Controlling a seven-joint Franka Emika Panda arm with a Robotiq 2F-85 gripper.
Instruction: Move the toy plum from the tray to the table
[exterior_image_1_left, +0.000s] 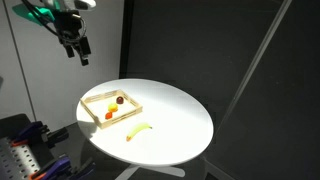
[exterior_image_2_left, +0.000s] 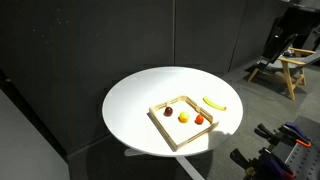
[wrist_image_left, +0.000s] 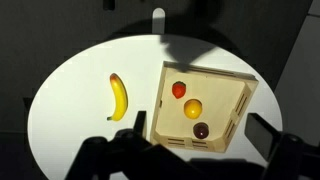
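Observation:
The toy plum (wrist_image_left: 201, 130) is a small dark ball lying in the light wooden tray (wrist_image_left: 244, 100), next to a yellow fruit and an orange-red fruit. It shows in both exterior views (exterior_image_1_left: 120, 99) (exterior_image_2_left: 168, 111), as does the tray (exterior_image_1_left: 92, 103) (exterior_image_2_left: 160, 118). The tray sits on the round white table (exterior_image_1_left: 180, 115) (exterior_image_2_left: 130, 100) (wrist_image_left: 70, 110). My gripper (exterior_image_1_left: 76, 46) hangs high above and to the side of the table, open and empty. In the wrist view its fingers (wrist_image_left: 199, 126) frame the tray from far above.
A yellow banana (wrist_image_left: 118, 97) (exterior_image_1_left: 138, 131) (exterior_image_2_left: 214, 102) lies on the table beside the tray. Dark panels surround the table. A wooden chair (exterior_image_2_left: 285, 68) stands off to one side. Equipment (exterior_image_1_left: 25, 140) stands beside the table.

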